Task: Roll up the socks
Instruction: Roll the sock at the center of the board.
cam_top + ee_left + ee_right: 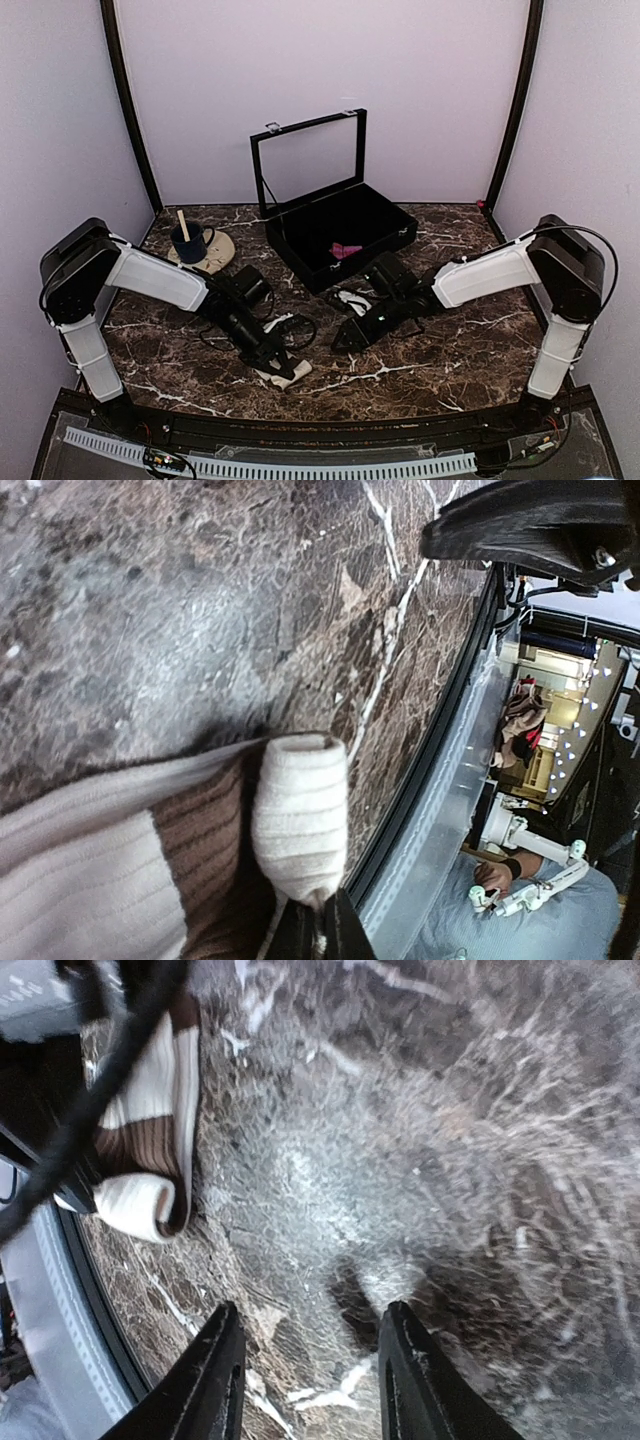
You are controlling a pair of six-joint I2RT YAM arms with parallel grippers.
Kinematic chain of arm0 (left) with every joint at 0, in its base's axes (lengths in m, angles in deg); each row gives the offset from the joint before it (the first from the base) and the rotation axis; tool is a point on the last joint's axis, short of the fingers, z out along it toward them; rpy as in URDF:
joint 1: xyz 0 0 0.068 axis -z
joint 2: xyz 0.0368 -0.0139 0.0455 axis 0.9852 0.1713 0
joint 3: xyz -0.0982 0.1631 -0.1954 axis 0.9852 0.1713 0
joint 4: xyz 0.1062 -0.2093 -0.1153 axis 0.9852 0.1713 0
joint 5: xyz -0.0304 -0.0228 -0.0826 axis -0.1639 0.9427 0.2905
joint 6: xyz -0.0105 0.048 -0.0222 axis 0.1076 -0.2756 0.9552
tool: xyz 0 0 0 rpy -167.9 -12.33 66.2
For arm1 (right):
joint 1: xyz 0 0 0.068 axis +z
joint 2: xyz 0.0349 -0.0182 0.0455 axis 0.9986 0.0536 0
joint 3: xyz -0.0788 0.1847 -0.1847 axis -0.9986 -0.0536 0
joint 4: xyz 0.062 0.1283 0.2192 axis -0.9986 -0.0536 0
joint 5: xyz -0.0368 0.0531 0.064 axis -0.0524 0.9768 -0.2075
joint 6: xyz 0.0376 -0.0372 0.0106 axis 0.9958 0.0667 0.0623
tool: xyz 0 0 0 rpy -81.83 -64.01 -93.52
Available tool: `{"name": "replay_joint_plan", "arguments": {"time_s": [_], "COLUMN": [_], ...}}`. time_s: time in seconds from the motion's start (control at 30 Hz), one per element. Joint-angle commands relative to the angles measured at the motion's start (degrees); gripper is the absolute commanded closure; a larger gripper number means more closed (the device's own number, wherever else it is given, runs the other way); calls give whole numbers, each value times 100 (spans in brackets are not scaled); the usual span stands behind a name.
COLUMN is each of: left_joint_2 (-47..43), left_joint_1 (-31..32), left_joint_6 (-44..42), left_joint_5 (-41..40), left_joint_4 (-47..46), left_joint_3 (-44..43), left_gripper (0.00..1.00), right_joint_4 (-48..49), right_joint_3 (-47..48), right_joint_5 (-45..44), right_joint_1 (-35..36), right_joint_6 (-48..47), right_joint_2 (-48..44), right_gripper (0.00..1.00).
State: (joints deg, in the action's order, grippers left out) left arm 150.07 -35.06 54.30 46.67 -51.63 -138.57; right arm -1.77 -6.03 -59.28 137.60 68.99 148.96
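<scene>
Item 1: left gripper (318, 932). The jaws are closed together at the bottom of the left wrist view, and the tip of the cream sock (300, 815) is pinched between them. From above, this gripper (285, 366) sits low over the front centre of the table (450, 360).

Item 2: cream sock. It is ribbed cloth with a brown band. The end at the gripper is turned into a short, fat roll, and the rest lies flat on the marble towards the left arm. The right wrist camera shows the same roll (140, 1205) close to the near table edge.

Item 3: right gripper (312, 1312). The fingers stand moderately apart with bare marble between them and nothing held. It sits just right of the cream sock, apart from it (345, 338).

Item 4: pink sock (347, 250). It is a small magenta bundle lying inside the black case (365, 268).

Item 5: black case. It stands at the back centre of the table with its lid (310, 122) raised upright.

Item 6: saucer (222, 252). It is beige, at the back left, and carries a dark blue cup (188, 243) with a stick (183, 224) standing in it.
</scene>
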Motion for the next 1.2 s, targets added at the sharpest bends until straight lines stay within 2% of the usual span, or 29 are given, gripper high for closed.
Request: {"name": "replay_joint_plan", "arguments": {"time_s": [0.0,0.27,0.6,0.87,1.17], "left_joint_2": [127,179,62,82,224], "left_joint_1": [-50,-59,-76,-143,-214], "left_joint_6": [231,332,317,62,-148], "left_joint_5": [418,442,387,393,516], "left_joint_4": [-228,-322,-355,-237,-68], "left_joint_3": [40,251,583,715,592], "left_gripper": [100,100,100,100,100], "right_joint_4": [628,856,1276,1453,1635], "right_joint_3": [-280,-630,-934,-758,-368], "right_joint_5": [-555,-1419,-2771,-3778,-4375], "right_joint_1": [61,933,2186,2920,3145], "right_joint_6": [-357,-1353,-2229,-2986,-3775], "right_joint_2": [-516,-1048,-1179,-656,-111], "right_gripper": [58,57,59,59,55]}}
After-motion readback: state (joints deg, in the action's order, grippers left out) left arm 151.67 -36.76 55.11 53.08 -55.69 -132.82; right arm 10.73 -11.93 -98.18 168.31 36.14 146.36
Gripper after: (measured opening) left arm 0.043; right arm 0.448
